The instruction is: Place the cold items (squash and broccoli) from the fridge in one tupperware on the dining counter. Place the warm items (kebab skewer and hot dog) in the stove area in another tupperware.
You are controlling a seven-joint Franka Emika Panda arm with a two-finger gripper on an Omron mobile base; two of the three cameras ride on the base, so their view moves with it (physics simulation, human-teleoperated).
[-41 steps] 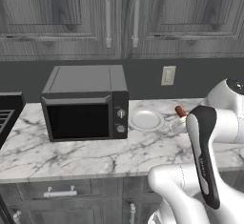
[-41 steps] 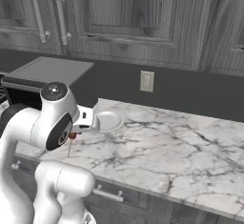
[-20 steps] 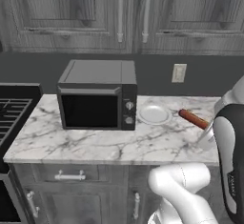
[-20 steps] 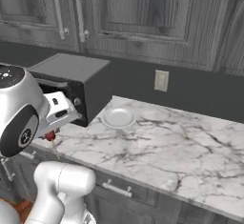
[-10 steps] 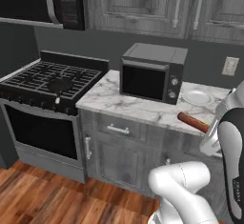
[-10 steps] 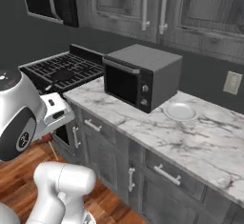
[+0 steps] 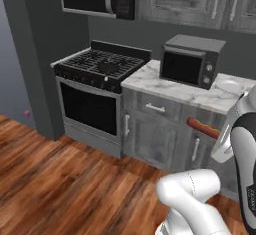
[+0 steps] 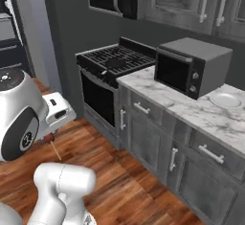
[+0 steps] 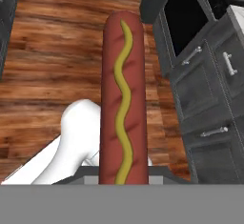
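a home kitchen: gas stove [image 7: 100, 69], microwave [image 7: 192, 59] on marble counter [image 7: 170, 86], grey cabinets [image 7: 150, 136], wood floor [image 7: 60, 179]

hot dog [image 9: 121, 99] near end hides the pincer fingertips.

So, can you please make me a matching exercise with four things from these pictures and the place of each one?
Things:
1. hot dog
2. microwave
3. plate
4. stove

Places:
A. on the counter, right of the microwave
B. left of the counter
C. in the gripper
D. on the counter, between stove and plate

Pairs: 1-C, 2-D, 3-A, 4-B
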